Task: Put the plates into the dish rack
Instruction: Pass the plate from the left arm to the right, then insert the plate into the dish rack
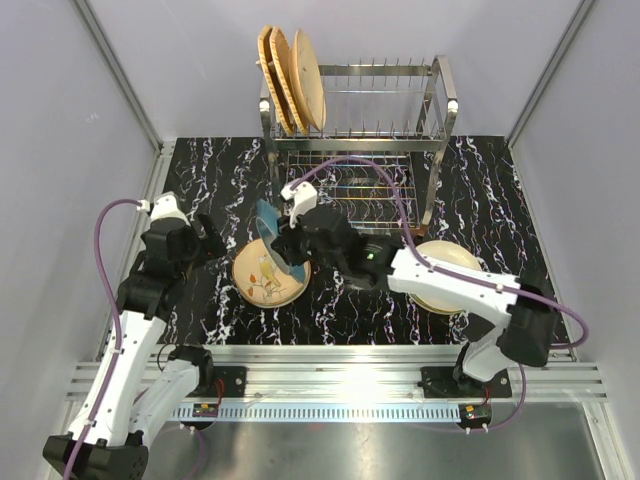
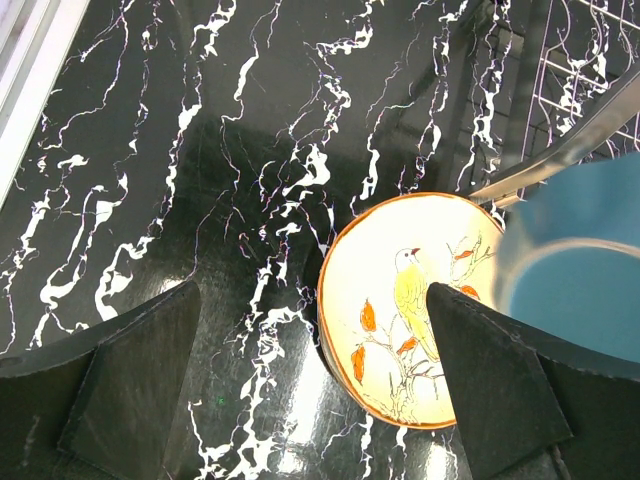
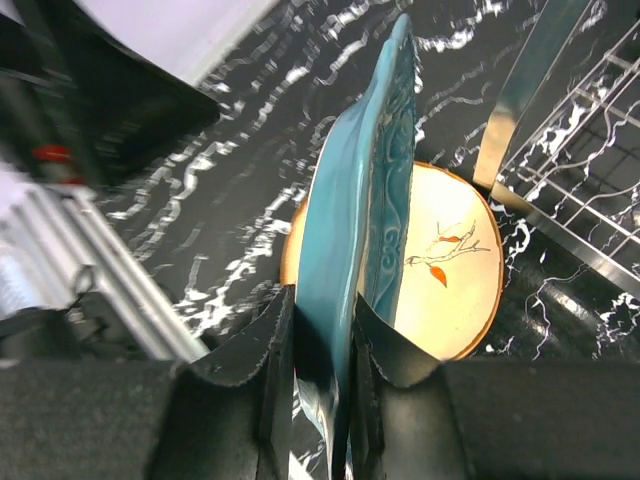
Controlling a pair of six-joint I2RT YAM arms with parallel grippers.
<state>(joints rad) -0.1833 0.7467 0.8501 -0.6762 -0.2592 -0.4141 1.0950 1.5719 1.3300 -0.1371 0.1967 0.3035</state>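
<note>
Teal plate (image 3: 365, 200) clamped upright in right hand (image 3: 325, 310), frame centre, above bird plate (image 1: 262, 280) on counter (image 1: 200, 170). Left hand (image 2: 312, 300) spread, empty. Step: carry to dish rack (image 1: 355, 140), upper centre. Next: align rim with free tines (image 1: 385, 68) right of orange plates (image 1: 295, 80).

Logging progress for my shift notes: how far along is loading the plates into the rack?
Done: three plates stand in the top tier of the dish rack, at its left end. In hand: the right gripper is shut on a teal plate, held on edge. Left: the bird plate on the table below the open left gripper, and at least one cream plate farther right.
</note>
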